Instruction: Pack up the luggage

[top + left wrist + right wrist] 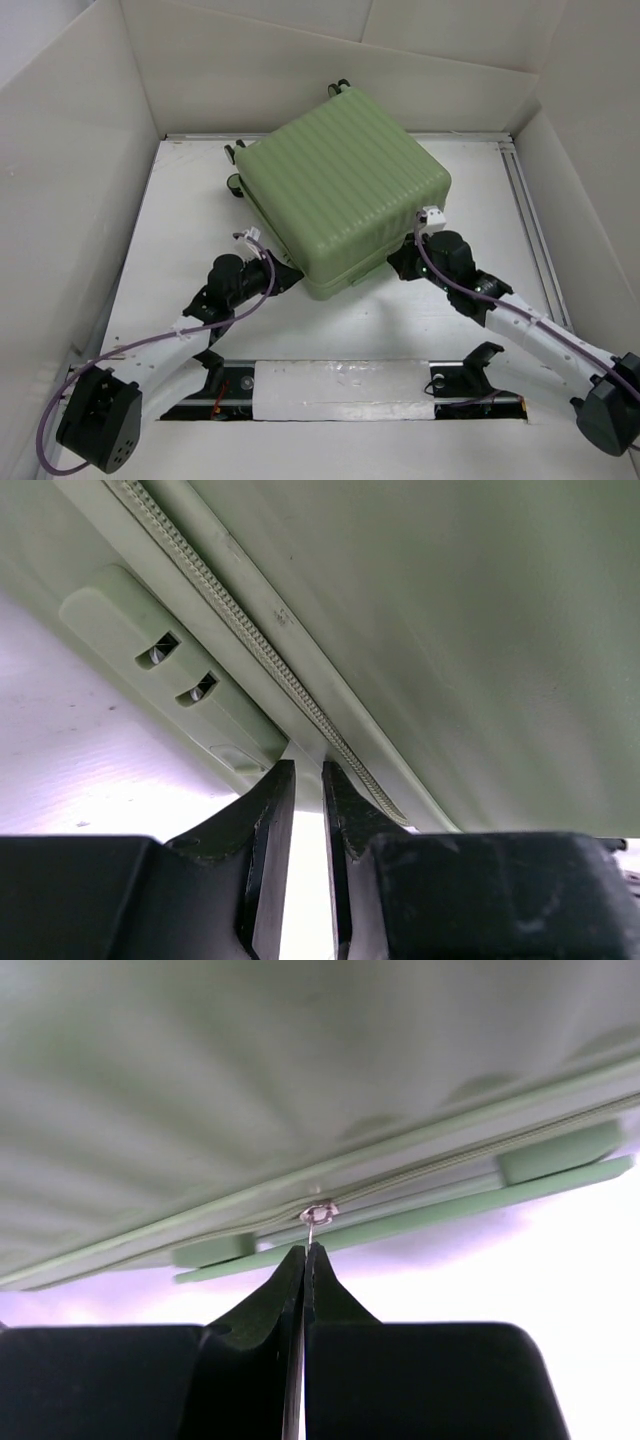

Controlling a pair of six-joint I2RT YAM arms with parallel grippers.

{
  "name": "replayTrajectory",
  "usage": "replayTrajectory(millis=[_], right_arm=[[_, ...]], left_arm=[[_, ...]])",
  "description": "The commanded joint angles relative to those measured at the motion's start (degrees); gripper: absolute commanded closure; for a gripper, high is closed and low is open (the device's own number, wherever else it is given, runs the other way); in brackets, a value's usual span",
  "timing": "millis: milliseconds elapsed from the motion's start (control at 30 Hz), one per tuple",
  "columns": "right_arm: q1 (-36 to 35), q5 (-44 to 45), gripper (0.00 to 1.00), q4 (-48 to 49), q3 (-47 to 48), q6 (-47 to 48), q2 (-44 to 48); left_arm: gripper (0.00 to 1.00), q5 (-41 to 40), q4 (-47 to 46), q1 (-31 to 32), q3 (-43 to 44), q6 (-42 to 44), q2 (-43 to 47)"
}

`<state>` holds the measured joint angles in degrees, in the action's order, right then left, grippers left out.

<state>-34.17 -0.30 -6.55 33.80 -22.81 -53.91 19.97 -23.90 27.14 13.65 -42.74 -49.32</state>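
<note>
Your suitcase point(345, 195) lies flat and shut in the middle of the white table point(190, 250). Its ribbed green shell faces up. Its small wheels point(236, 185) stick out on the suitcase's far left side. The suitcase sits turned, so one corner points toward the arm bases.

Your left gripper point(288, 277) is at the suitcase's near left edge, just left of that corner. In the left wrist view its fingers point(270, 810) are almost together, with only a thin gap between them. The tips sit right up against the suitcase edge, just under the zip point(260, 650). Something pale shows in the gap, but you cannot tell if the fingers are pinching it or if it is only the table behind. A green block point(110, 610) with two small slots sits on the suitcase side, left of the fingertips.

Your right gripper point(398, 262) is at the suitcase's near right edge, just right of the same corner. In the right wrist view its fingers point(335, 1305) are pressed tight together. They are pinching the thin metal zip pull point(316, 1214). The pull hangs from a little ring on the zip line and runs straight down between the fingertips. A flat green bar point(450, 1208) runs along the suitcase side just below the zip, on both sides of the pull.
</note>
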Motion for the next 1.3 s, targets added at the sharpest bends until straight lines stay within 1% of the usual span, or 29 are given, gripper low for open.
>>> replayTrajectory(millis=[0, 67, 133, 167, 200, 233, 267, 367, 400, 433, 467, 500, 533, 567, 600, 633, 667, 733, 800, 900, 933, 1033, 1067, 1100, 1167, 1233, 1267], right_arm=[[-6.8, -10.8, 1.00, 7.7, 0.5, -7.8, 5.3], [-11.9, -9.8, 1.00, 12.2, -2.1, -10.8, 5.3], [-15.9, -7.8, 1.00, 17.9, -2.2, -13.8, 2.2], [-19.8, -6.1, 1.00, 20.1, -2.2, -14.7, 0.6], [-23.5, -5.3, 1.00, 23.9, -0.8, -16.1, -3.2], [-23.6, -4.6, 1.00, 25.9, -0.1, -16.8, -5.5], [-27.4, -4.1, 1.00, 27.9, 0.9, -16.8, -7.9], [-33.3, -1.0, 1.00, 31.8, 7.0, -18.1, -18.2], [-36.8, 0.0, 1.00, 31.9, 10.9, -18.1, -20.9], [-38.5, 0.6, 1.00, 32.6, 13.0, -18.1, -26.1], [-40.2, 1.5, 1.00, 32.6, 15.1, -18.1, -28.5], [-43.2, 2.6, 1.00, 32.6, 17.2, -18.1, -30.5], [-44.5, 6.1, 1.00, 32.0, 20.2, -18.1, -32.2], [-45.6, 8.0, 1.00, 31.9, 20.9, -18.1, -33.5], [-47.5, 10.1, 1.00, 32.7, 20.9, -19.6, -33.5], [-48.4, 16.8, 1.00, 33.7, 20.2, -20.5, -33.0], [-49.1, 19.0, 1.00, 34.7, 18.7, -20.5, -32.5], [-49.1, 20.2, 1.00, 38.1, 17.4, -20.5, -32.0], [-49.7, 20.9, 1.00, 41.2, 14.9, -20.5, -30.4], [-50.9, 20.9, 1.00, 42.0, 13.8, -21.1, -28.5], [-50.9, 20.9, 1.00, 40.1, 13.7, -21.1, -27.1], [-53.3, 23.8, 1.00, 36.7, 13.7, -22.3, -25.5], [-54.3, 23.8, 1.00, 35.5, 14.3, -22.3, -24.7], [-55.1, 26.5, 1.00, 34.0, 14.3, -22.8, -24.7], [-56.5, 29.5, 1.00, 28.8, 15.9, -22.8, -22.4], [-58.0, 32.4, 1.00, 26.2, 15.2, -23.4, -20.5], [-58.6, 33.9, 1.00, 23.9, 14.5, -23.9, -17.7]], left_arm=[[0.86, 0.3, -10.6, 0.3, 3.8, -1.8, -2.0], [0.86, 0.9, -11.8, 0.3, 3.2, -2.3, -3.5], [0.86, 0.9, -12.9, 0.3, 2.7, -3.0, -4.0], [0.87, 0.9, -13.6, 0.3, 2.7, -3.0, -4.6], [0.87, 0.9, -13.6, 0.9, 2.7, -3.0, -4.6], [0.87, 0.9, -13.6, 0.9, 2.7, -3.0, -4.6], [0.87, 0.9, -13.6, 1.5, 2.7, -3.0, -4.6], [0.87, 0.9, -14.2, 2.0, 2.7, -3.0, -4.6], [0.87, 0.9, -14.2, 2.7, 3.2, -3.5, -4.6], [0.87, 1.6, -14.2, 2.7, 3.2, -3.5, -4.6], [0.87, 1.7, -14.2, 3.3, 3.2, -3.5, -4.6], [0.87, 3.5, -14.2, 3.3, 3.2, -3.5, -3.8], [0.87, 4.5, -14.2, 3.3, 3.2, -4.0, -3.8], [0.87, 5.4, -13.2, 3.3, 3.2, -3.5, -2.8], [0.87, 5.4, -10.5, 3.3, 4.2, -2.8, -0.9], [0.87, 5.4, -8.3, 3.3, 4.2, -2.2, 0.0], [0.87, 6.4, -8.3, 3.3, 4.2, -2.2, 0.7], [0.87, 9.1, -8.3, 3.3, 4.2, -2.2, 1.3], [0.87, 9.7, -7.7, 3.3, 5.3, -2.2, 1.3], [0.87, 9.7, -7.7, 3.8, 6.0, -2.2, -0.2], [0.87, 9.1, -7.7, 5.0, 6.9, -2.2, -0.8], [0.87, 2.8, -7.7, 13.3, 9.5, -2.2, -3.0], [0.87, -1.2, -7.7, 15.9, 10.4, -1.6, -3.7], [0.87, -2.6, -7.7, 19.9, 11.2, -1.6, -5.6], [0.87, -4.3, -6.9, 21.5, 12.7, -1.6, -6.7], [0.87, -4.3, -7.5, 21.6, 12.7, -2.2, -6.8], [0.78, -5.0, -6.3, 21.6, 12.7, -2.2, -5.5]])
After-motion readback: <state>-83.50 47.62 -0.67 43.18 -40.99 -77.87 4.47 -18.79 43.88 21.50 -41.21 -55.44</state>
